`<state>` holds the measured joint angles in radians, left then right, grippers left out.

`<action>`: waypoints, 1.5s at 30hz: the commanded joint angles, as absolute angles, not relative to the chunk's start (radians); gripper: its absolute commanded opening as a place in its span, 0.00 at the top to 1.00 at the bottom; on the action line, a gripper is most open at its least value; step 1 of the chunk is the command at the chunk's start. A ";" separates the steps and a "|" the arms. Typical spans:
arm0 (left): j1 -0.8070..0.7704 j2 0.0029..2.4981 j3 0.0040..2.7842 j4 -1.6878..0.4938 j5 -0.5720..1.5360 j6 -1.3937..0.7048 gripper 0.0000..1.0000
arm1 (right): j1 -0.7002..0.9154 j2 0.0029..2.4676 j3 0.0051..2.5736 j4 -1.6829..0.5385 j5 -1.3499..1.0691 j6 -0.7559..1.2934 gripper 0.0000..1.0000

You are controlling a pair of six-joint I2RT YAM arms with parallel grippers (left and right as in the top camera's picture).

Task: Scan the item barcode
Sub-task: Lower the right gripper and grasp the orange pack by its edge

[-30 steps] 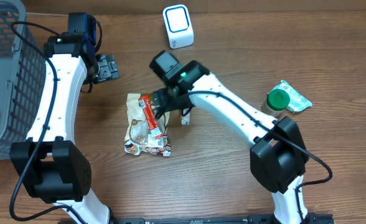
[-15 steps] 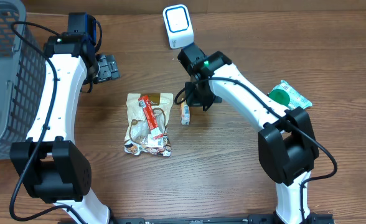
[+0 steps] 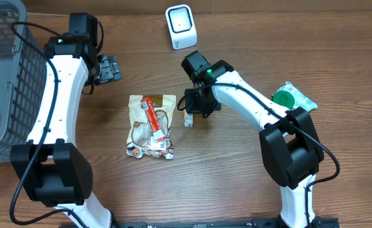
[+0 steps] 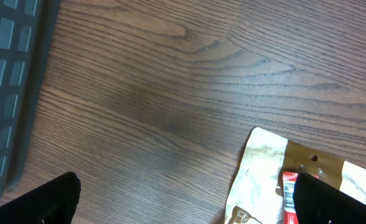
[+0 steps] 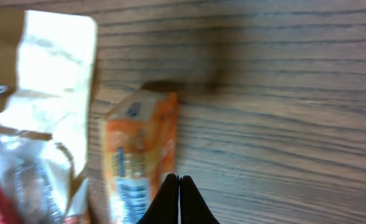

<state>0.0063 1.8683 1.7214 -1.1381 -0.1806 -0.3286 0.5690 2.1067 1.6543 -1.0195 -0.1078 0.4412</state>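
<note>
dark brown wood-grain table [image 3: 224, 180] (grey mesh basket [image 3: 2, 76] at its left edge). small orange cardboard box [image 5: 139, 149] lies mid-table, just right of a crinkly beige snack pouch [image 3: 150, 126]. right gripper [image 5: 178, 198] fingers pressed together just beside the box; left gripper [image 3: 108, 68] fingers wide apart, far left.

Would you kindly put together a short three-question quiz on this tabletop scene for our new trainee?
1. True or false: the right end effector is shut on the orange box.
2. In the overhead view, on which side of the orange box does the snack packet lie? A left; B right; C on top of it.
3. Fill in: the left end effector is ___.
Key: 1 false, it is shut on nothing; 2 A; 3 open.
</note>
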 commanded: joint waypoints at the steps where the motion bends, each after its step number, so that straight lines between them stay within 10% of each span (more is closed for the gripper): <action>1: -0.001 1.851 1.737 -1.140 -0.191 -0.306 0.00 | 0.570 2.104 1.647 -1.011 -0.167 0.445 0.96; 29: 0.000 1.851 1.737 -1.140 -0.191 -0.306 0.00 | 0.602 2.104 1.647 -0.988 -0.178 0.445 0.89; 36: -0.001 1.851 1.737 -1.140 -0.191 -0.306 0.00 | 0.603 2.104 1.643 -0.976 -0.178 0.445 0.68; 45: 0.000 1.851 1.737 -1.140 -0.191 -0.306 0.00 | 0.603 2.104 1.642 -0.974 -0.178 0.547 0.66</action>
<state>0.0063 1.8683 1.7214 -1.1381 -0.1806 -0.3286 0.6025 2.1067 1.6527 -0.9798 -0.1768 0.4850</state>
